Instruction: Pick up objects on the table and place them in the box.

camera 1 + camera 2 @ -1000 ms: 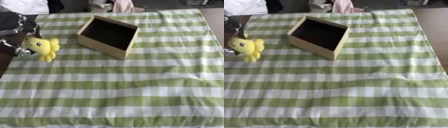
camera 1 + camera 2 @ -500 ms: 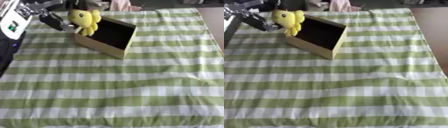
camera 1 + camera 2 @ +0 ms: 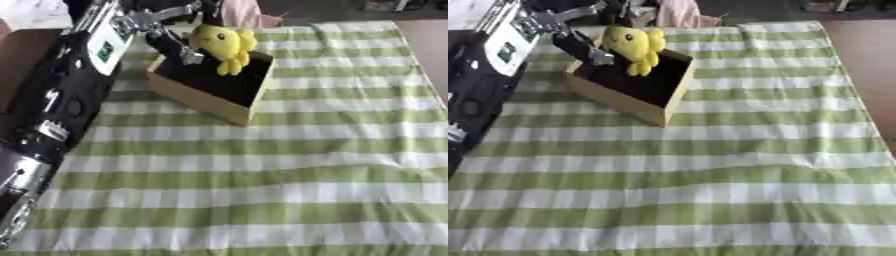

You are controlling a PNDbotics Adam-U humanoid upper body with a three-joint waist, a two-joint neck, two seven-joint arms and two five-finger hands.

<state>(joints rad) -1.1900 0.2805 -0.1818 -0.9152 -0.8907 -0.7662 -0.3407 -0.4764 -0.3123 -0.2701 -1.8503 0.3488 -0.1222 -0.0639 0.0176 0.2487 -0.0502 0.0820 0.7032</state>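
Observation:
A yellow plush toy (image 3: 225, 46) hangs above the far side of the open wooden box (image 3: 206, 100), which has a dark inside. My left hand (image 3: 171, 36) is shut on the toy from its left side, and the long black and silver left arm runs up the left edge of the views. The toy's legs dangle over the box's inside. The right hand shows in neither view.
The table is covered by a green and white checked cloth (image 3: 289, 170). A pink cloth (image 3: 682, 15) lies beyond the table's far edge. A brown surface (image 3: 872, 55) borders the cloth on the right.
My left arm has carried the yellow toy rightward from the box's left rim to above its inside. The camera has also shifted, so the box sits differently in the views.

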